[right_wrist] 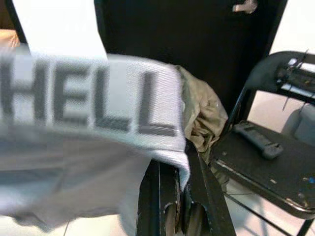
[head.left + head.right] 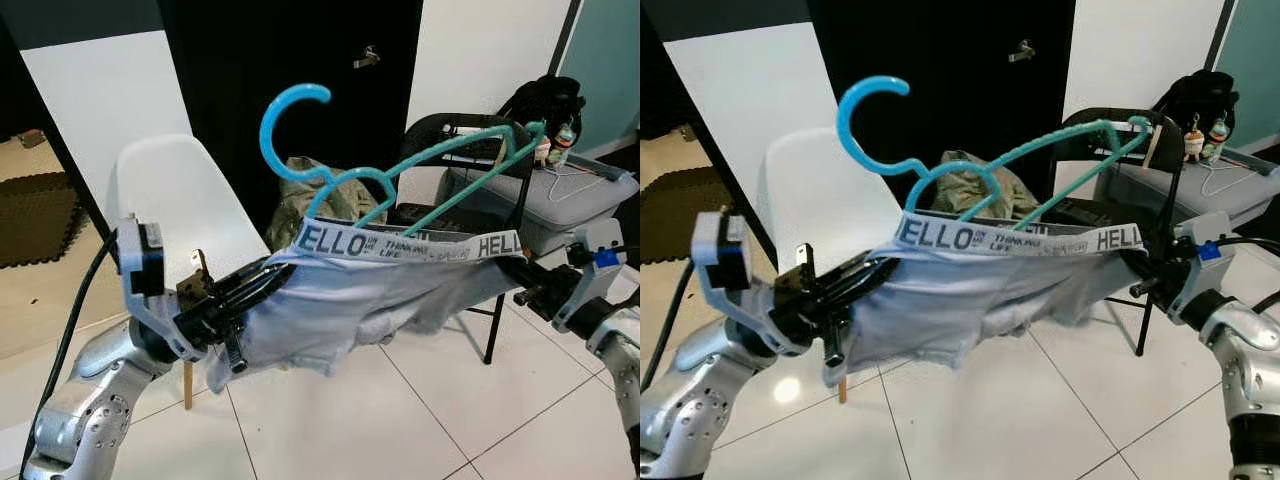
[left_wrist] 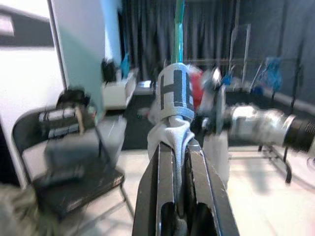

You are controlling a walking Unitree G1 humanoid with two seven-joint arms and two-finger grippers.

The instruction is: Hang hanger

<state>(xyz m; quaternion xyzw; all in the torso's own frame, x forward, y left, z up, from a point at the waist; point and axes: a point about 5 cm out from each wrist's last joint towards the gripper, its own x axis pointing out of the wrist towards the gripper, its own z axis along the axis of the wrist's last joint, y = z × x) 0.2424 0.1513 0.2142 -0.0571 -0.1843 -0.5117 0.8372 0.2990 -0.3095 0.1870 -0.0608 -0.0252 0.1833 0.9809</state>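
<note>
At the far left the left gripper (image 2: 225, 305) reaches forward from its silver arm, its black fingers (image 3: 170, 182) pinched on one end of a pale grey garment (image 2: 350, 310); the left wrist view shows the cloth bunched tight between them. Behind this arm stands a white chair (image 2: 190, 205) against a dark doorway. The garment stretches across the middle of the scene between the two arms, its waistband (image 2: 400, 243) printed with "HELLO" pulled nearly straight along the top and the rest sagging below. A blue hanger (image 2: 370, 175) sits inside the waistband, tilted, its hook (image 2: 285, 125) rising up and to the left above the cloth and its shoulders slanting up toward the right. An olive cloth heap (image 2: 980, 190) lies behind it. Farther right is a black folding chair (image 2: 470, 150), with a grey storage bin (image 2: 560, 205) beside it. At the right the right gripper (image 2: 525, 280) pinches the other end of the waistband, its fingers (image 1: 167, 201) closed on the fabric edge.
</note>
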